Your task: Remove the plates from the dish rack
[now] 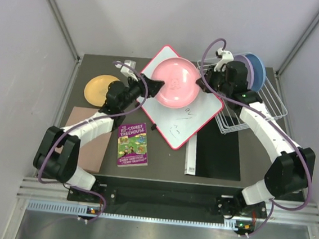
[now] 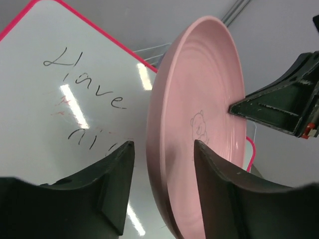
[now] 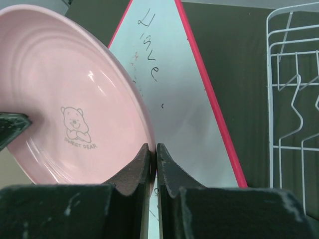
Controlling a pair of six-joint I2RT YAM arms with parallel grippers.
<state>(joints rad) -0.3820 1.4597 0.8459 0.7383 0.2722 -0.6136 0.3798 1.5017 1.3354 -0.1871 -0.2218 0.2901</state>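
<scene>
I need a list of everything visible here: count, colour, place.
pink plate: 1, pink, over the whiteboard
orange-yellow plate: 1, orange-yellow, far left
lilac plate: 1, lilac, in dish rack
blue plate: 1, blue, in dish rack
dish rack: 1, white, right
whiteboard: 1, red-rimmed, centre
book: 1, purple, front centre
black mat: 1, black, partly under rack
brown mat: 1, brown, front left
left hand: 1, black, open around pink plate
right hand: 1, black, shut on pink plate

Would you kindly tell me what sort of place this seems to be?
Probably a robotics lab test cell, not a kitchen: bare grey panel walls enclose a table, the left arm and right arm are bolted at its edge, and the dish rack, whiteboard and book look like staged props.
</scene>
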